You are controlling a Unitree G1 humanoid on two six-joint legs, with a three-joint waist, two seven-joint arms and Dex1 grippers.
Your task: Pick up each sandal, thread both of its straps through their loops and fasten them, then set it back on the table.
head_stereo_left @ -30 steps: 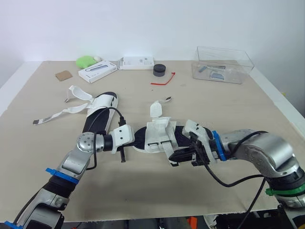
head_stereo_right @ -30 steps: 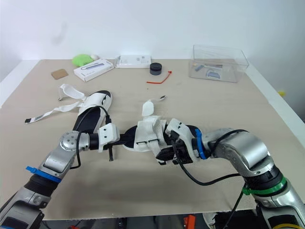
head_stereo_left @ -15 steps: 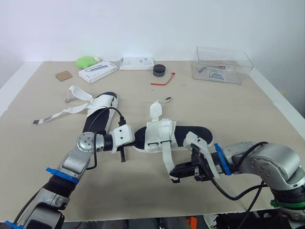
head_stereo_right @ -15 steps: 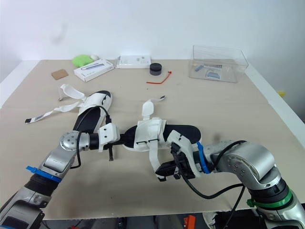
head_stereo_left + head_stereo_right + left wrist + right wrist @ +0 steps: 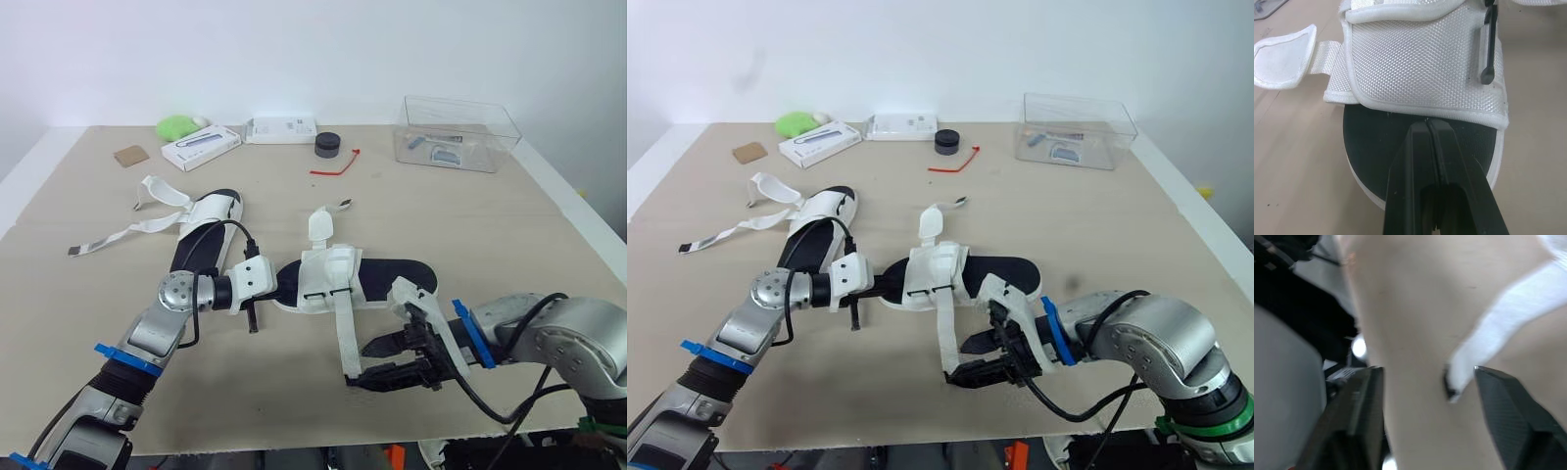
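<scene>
Fingers (image 5: 384,344) of your right gripper (image 5: 359,366) had spread wide, releasing the strap (image 5: 342,328) they pinched half a second before; its tip lay between them, ungripped. The white sandal (image 5: 387,272) (black sole) sat midway across the table (image 5: 490,225), your left gripper (image 5: 1428,132) shut tight over its end.

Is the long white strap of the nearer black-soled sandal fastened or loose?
Loose: the strap runs straight out from the sandal over the table to the open right gripper.
</scene>
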